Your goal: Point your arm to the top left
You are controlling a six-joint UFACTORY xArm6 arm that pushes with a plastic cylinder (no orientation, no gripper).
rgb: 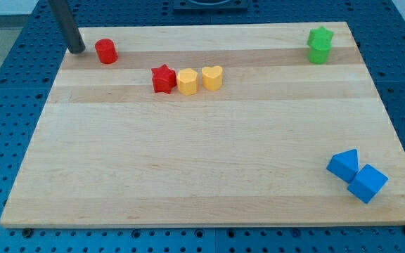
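My tip [76,50] is moving at the wooden board's [202,161] top left corner, just left of a red cylinder [106,51], with a small gap between them. The dark rod rises from there out of the view's top. A red star [163,78], a yellow hexagon [187,81] and a yellow heart [212,77] sit in a close row right of and below the cylinder, well away from the tip.
Two green blocks [320,44] stand together at the board's top right. A blue triangle [344,164] and a blue cube [367,183] touch at the bottom right. A blue perforated table [5,105] surrounds the board.
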